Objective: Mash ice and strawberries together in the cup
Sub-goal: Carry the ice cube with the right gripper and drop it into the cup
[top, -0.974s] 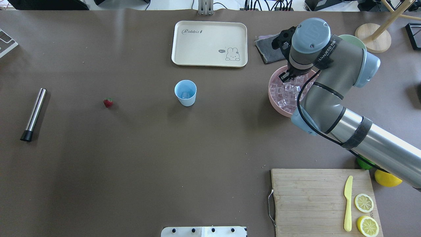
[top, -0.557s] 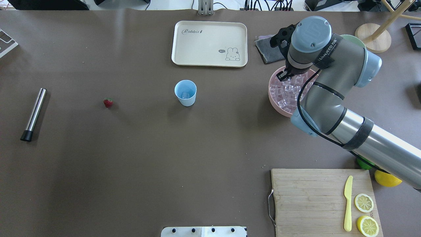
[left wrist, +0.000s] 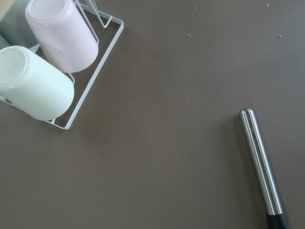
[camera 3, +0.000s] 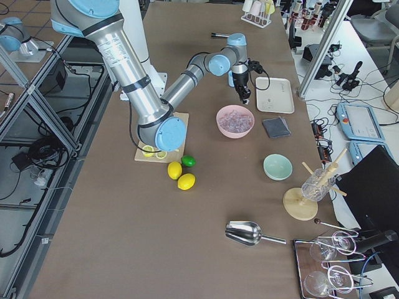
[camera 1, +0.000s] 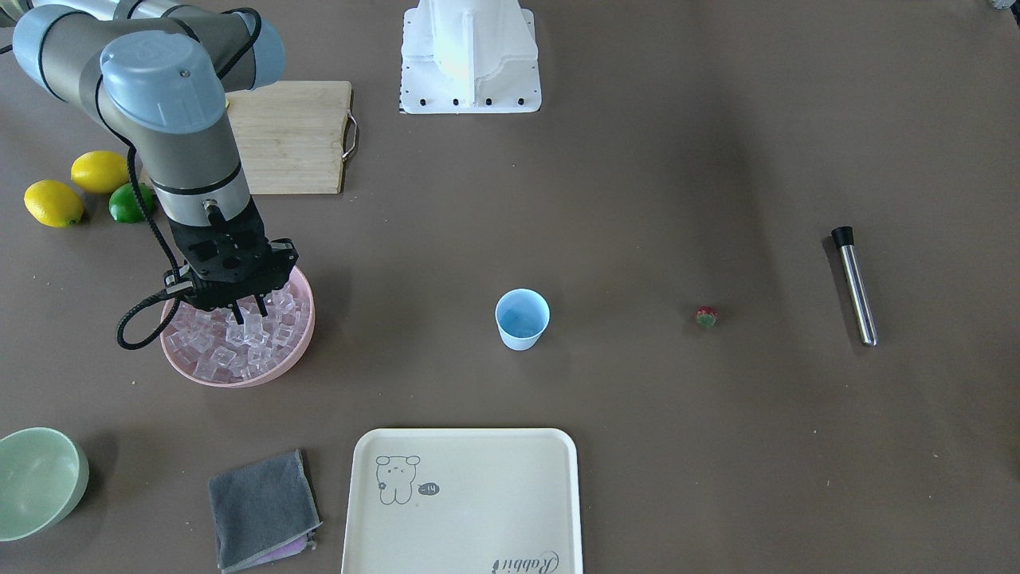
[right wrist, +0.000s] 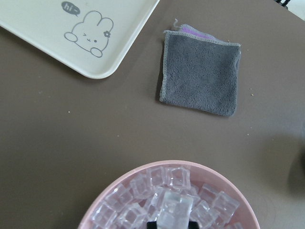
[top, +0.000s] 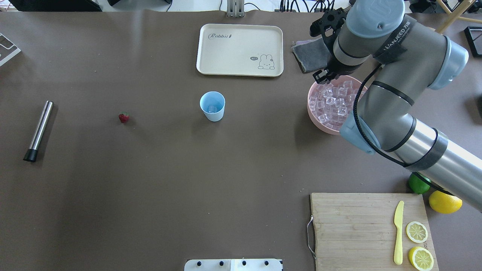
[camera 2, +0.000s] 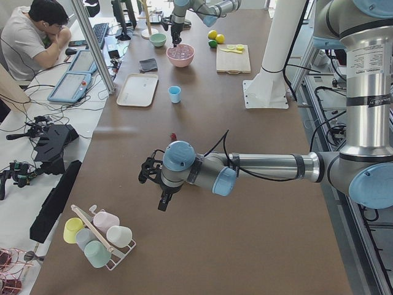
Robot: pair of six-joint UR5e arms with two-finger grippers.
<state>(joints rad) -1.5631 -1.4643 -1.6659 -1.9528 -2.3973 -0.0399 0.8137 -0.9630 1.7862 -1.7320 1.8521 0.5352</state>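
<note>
- One ice cube (right wrist: 174,209) sits pinched between the fingers of the right gripper (camera 1: 249,313), which are closed on its two opposite flat faces; it hangs just above the heap.
- The cube is clear, glassy and hard-edged. I judge it light and stiff but slick, so it could slip out under a skewed squeeze; flat faces, held square, are the safest hold.
- The rest of the ice (top: 333,103) fills the pink bowl (top: 314,117), a smooth, round, shallow dish, with many like cubes piled loose and touching.
- Seen from overhead, the cup (top: 212,106) stands upright, well apart at the bowl's 9 o'clock. It is tapered, handle-free and smooth, probably light and easy to tip; one pale cube seems to lie inside.
- The strawberry (top: 123,117) lies on the bare table at the cup's 9 o'clock. It is tiny, red and green-topped, likely soft and best held gently across its widest part.
- Beyond it, still at 9 o'clock, lies a polished steel muddler (top: 38,130) with a black end.
- A matte cream tray (top: 239,49) sits at the cup's 12 o'clock; a fuzzy grey cloth (right wrist: 200,71) at the bowl's 11 o'clock.
- The left gripper (camera 2: 161,200) hangs over the table near the muddler; whether its fingers are apart, I cannot tell.
</note>
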